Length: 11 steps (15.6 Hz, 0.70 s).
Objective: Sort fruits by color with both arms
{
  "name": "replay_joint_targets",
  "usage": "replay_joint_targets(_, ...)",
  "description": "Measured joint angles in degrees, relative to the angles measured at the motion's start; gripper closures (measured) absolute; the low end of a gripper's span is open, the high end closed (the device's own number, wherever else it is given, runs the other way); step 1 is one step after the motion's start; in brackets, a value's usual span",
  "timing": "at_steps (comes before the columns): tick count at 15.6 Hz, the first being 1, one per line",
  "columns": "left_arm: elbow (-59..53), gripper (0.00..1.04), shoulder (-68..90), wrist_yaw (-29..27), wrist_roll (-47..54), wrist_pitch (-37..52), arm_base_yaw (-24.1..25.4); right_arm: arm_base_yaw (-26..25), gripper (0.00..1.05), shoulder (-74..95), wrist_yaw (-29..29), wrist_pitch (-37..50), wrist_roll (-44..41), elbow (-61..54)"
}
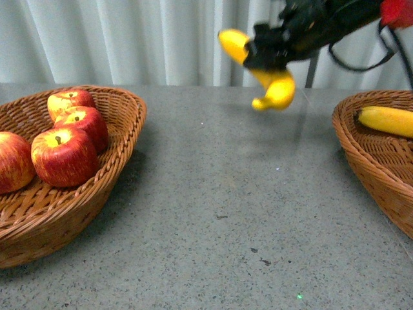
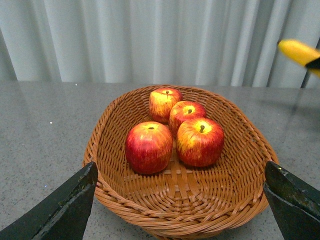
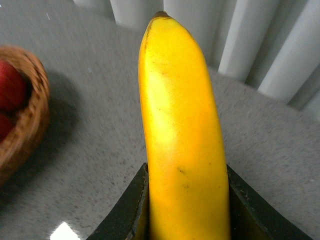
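On the grey table (image 1: 219, 213), two wicker baskets sit well apart with bare surface between them. Left basket (image 1: 122, 123): four red apples (image 2: 199, 141), clustered and touching one another near its middle; no yellow fruit visible in it. Right basket (image 1: 361, 145): only partly in frame in the front view; one banana (image 1: 387, 120) lies in it near the rim.

Right arm (image 1: 342, 19): reaches in from the upper right, raised above the table, over the gap between the baskets and nearer the right one. Right gripper (image 3: 187, 200): clamped on a second banana (image 1: 274, 81), jaws pressing both sides of the fruit. In the front view the banana sticks out to both sides of the gripper, curved end hanging down. It is clear of the table and of both baskets.

Left gripper (image 2: 180, 200): spread wide, nothing between the fingers (image 2: 65, 205). It looks down on the apple basket from the near side, hovering in front of it, touching nothing.

Step in hand, as judged: carrying the held banana across to the right basket. Apples look sorted already.

Next move calls for: travel further right until the banana is over the basket's hollow, lower it beside the banana already there, then release. Watch the hanging end against the near rim on approach. Whether any fruit lies outside these views, cannot tell.
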Motion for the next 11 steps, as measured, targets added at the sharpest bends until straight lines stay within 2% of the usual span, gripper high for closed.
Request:
replay_joint_targets(2, 0.0, 0.07, 0.0, 0.0, 0.0, 0.02, 0.0, -5.75, 0.72, -11.21, -6.23, 7.45, 7.45, -9.27)
replay_joint_targets(4, 0.0, 0.07, 0.0, 0.0, 0.0, 0.02, 0.0, -13.07, 0.72, -18.71, -8.2, 8.44, 8.33, -17.79)
replay_joint_targets(8, 0.0, 0.07, 0.0, -0.02, 0.0, 0.02, 0.0, -23.71, 0.72, -22.45, -7.74, 7.04, -3.1, -31.76)
replay_joint_targets(11, 0.0, 0.07, 0.0, 0.0, 0.0, 0.02, 0.0, -27.19, 0.72, -27.36, -7.67, 6.91, -10.54, -38.99)
